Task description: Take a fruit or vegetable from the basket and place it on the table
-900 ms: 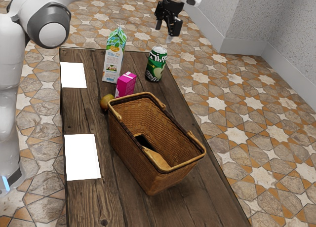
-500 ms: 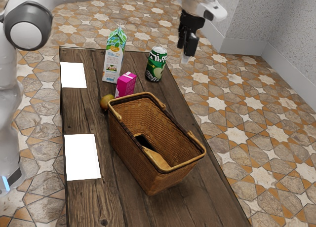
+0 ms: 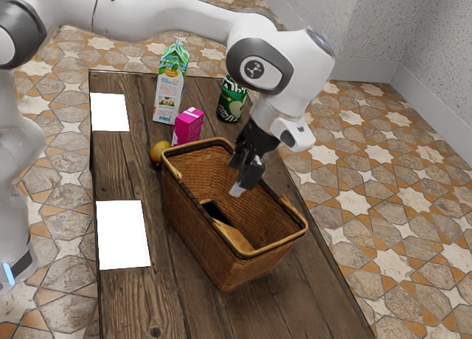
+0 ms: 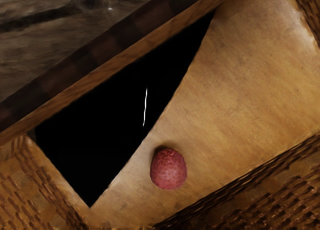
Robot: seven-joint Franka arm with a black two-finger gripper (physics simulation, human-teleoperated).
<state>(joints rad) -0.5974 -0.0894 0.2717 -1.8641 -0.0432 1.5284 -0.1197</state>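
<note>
My gripper (image 3: 237, 178) is over the mouth of the wicker basket (image 3: 184, 225) in the exterior view, tilted, with its fingers apart and nothing seen between them. Below the hand, the wrist view has a small round, pinkish-red fruit (image 4: 168, 170) with a bumpy skin, lying on the basket's tan floor (image 4: 240, 85). A black area lies beside that floor, along one wall. The basket wall hides the fruit in the exterior view.
Outside the basket, a yellow-brown fruit (image 3: 158, 152) rests on the wooden table (image 3: 122, 169) by a pink box (image 3: 188, 127). Farther back are a milk carton (image 3: 169, 88) and a green can (image 3: 231, 102). Two white sheets lie toward the exterior view's left.
My hand has swung from beyond the table's far right edge, in the exterior view, to over the basket, coming left and down. The objects on the table have stayed put.
</note>
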